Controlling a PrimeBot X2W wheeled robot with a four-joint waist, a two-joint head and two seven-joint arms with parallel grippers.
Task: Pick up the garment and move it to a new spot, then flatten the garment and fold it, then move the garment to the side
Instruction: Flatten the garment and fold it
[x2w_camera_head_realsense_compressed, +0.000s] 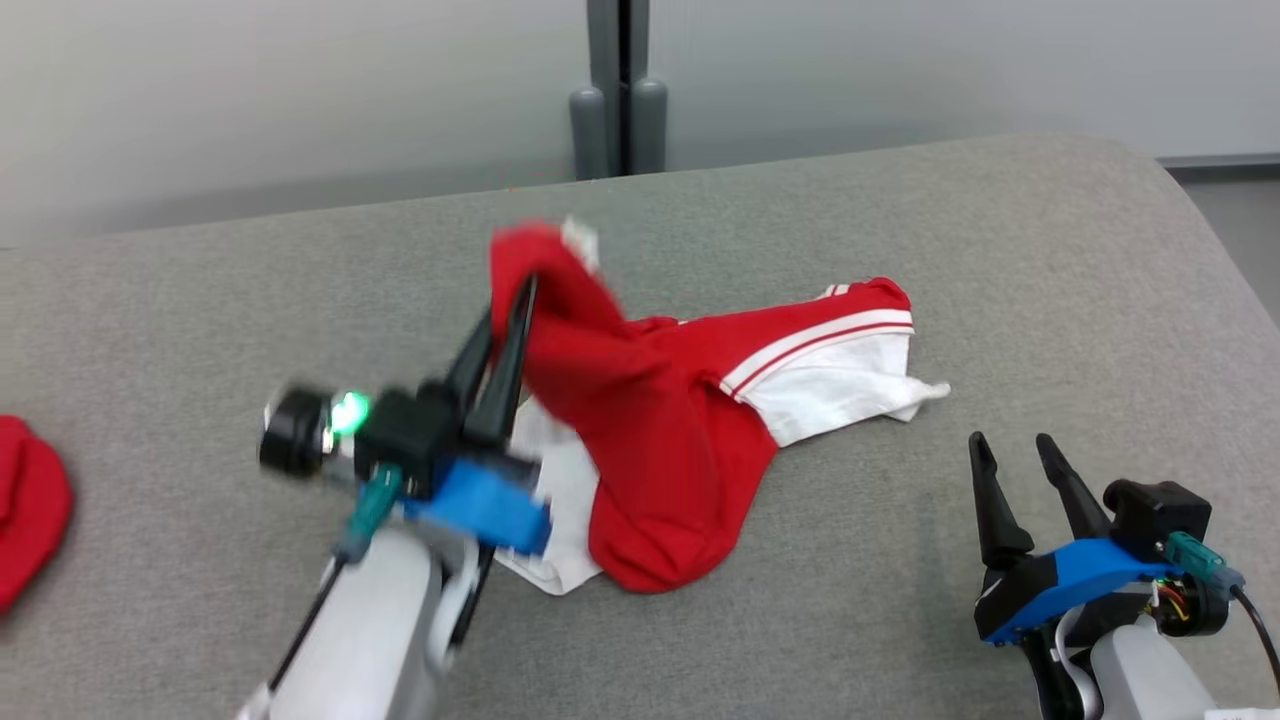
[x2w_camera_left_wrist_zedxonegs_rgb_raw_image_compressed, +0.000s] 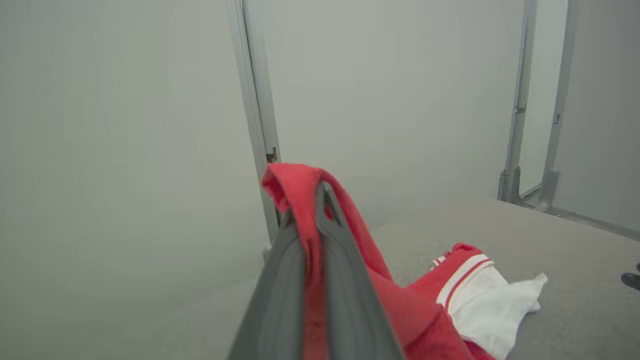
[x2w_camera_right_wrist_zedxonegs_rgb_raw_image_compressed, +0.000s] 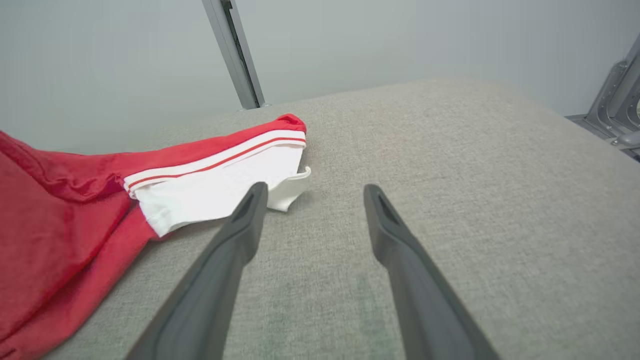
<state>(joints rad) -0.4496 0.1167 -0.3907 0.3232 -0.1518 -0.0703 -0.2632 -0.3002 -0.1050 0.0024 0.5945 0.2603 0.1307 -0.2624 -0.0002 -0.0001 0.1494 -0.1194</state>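
Head view: grey padded surface (x2w_camera_head_realsense_compressed: 1000, 250) carries the red-and-white garment (x2w_camera_head_realsense_compressed: 660, 420), crumpled near centre, one red edge lifted off it. Left gripper (x2w_camera_head_realsense_compressed: 512, 300) is clamped on that lifted edge. Right gripper (x2w_camera_head_realsense_compressed: 1010, 440) stands spread wide, holding nothing, near the garment's white part. Another red item (x2w_camera_head_realsense_compressed: 30, 510) lies far left.

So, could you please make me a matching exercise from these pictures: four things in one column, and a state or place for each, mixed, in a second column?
Things:
1. left gripper
2. right gripper
3. garment
4. red cloth

States or places:
A. open, holding nothing
B. one end raised, the rest lying on the grey surface
C. shut on the garment
D. lying apart at the left edge of the head view

Pairs: 1-C, 2-A, 3-B, 4-D
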